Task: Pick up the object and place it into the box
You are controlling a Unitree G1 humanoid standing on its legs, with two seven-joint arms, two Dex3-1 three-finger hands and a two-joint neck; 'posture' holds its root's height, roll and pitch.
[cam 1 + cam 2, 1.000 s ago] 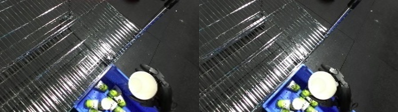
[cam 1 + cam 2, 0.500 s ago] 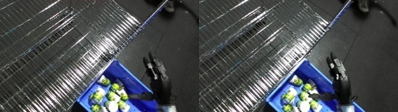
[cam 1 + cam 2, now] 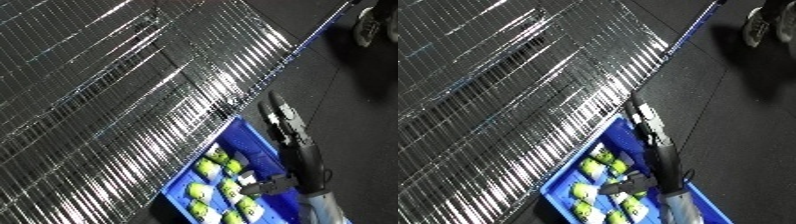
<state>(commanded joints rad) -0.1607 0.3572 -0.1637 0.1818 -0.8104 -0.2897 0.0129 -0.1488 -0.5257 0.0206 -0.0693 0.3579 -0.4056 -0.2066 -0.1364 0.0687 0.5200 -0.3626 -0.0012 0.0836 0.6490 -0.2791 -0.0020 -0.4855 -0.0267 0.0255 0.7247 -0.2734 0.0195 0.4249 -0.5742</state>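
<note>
A blue bin (image 3: 240, 139) sits at the bottom of the view and holds several yellow-green round objects (image 3: 210, 168). My right hand (image 3: 289, 125) reaches over the bin from the lower right. I see it edge-on, with straight fingers pointing up and left and the thumb (image 3: 269, 187) sticking out over the fruit-like pieces. Nothing is in the hand. A small pale patch (image 3: 246, 176) shows among the green objects beside the thumb; I cannot tell what it is. My left hand is out of sight.
A shiny wire-grid surface (image 3: 107, 100) fills the left and centre, edged by a blue rail (image 3: 687, 35) running to the top right. Dark floor (image 3: 744, 110) lies to the right. A person's feet in light-coloured shoes stand at the top right corner.
One second ago my right hand held a white round object over the bin. It left the hand, which turned edge-on with straight fingers. The camera has also shifted.
</note>
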